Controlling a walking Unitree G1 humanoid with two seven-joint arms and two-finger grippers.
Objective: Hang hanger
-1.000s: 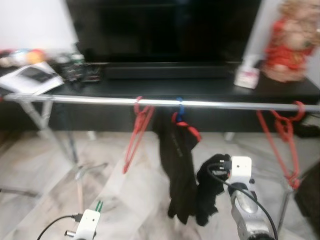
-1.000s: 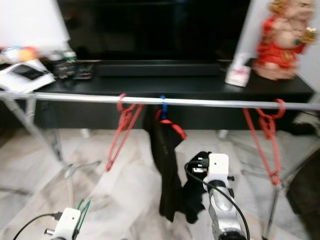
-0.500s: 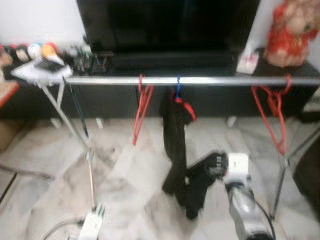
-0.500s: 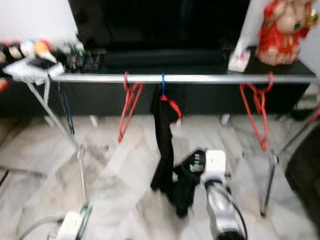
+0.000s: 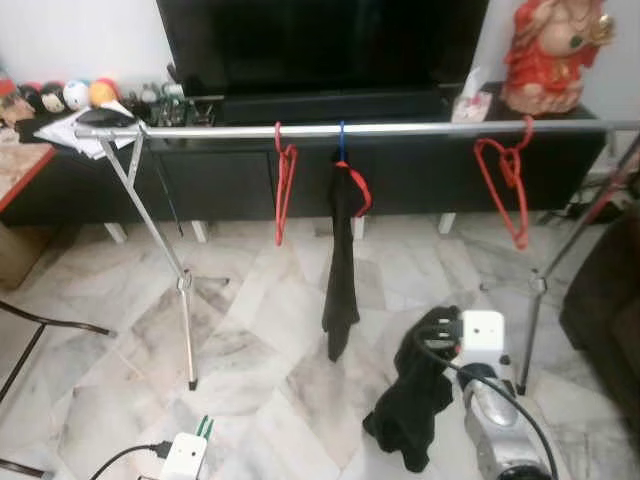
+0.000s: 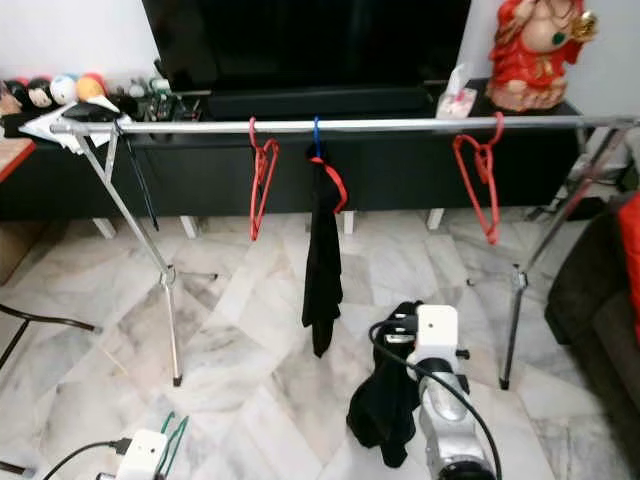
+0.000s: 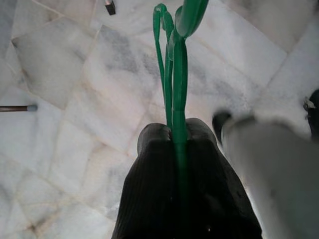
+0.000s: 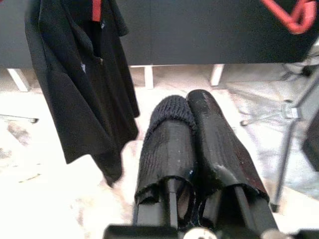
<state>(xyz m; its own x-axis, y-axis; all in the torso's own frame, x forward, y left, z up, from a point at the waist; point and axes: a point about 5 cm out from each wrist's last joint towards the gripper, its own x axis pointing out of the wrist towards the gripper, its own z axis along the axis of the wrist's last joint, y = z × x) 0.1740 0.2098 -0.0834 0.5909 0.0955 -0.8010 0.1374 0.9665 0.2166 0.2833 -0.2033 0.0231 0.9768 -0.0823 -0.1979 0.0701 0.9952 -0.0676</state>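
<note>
Setting: a living room with a pale marble floor [image 5: 250, 330]; a silver clothes rail [image 5: 400, 128] on folding legs runs across in front of a dark TV cabinet [image 5: 230, 180].
On the rail: a red hanger [image 5: 285, 180] left of centre, a blue hanger carrying a black garment [image 5: 342, 250] just beside it, and another red hanger [image 5: 505, 185] well to the right. Open rail lies between them, which looks like room for one more hook.
Left gripper [image 7: 177, 134]: low at the robot's left, both black fingers pressed together on the stem of a green hanger [image 7: 172, 64]. The hanger's thin loops stick out beyond the fingertips, so the hook end stays free to catch the rail.
Right gripper [image 8: 187, 107]: raised in front of the robot, fingers closed side by side, facing the cabinet. A dark cloth [image 5: 410, 410] hangs down beside this arm, held by the fingers.
Task progress: the green hanger is not yet on the rail, which stands well apart, up and ahead.
</note>
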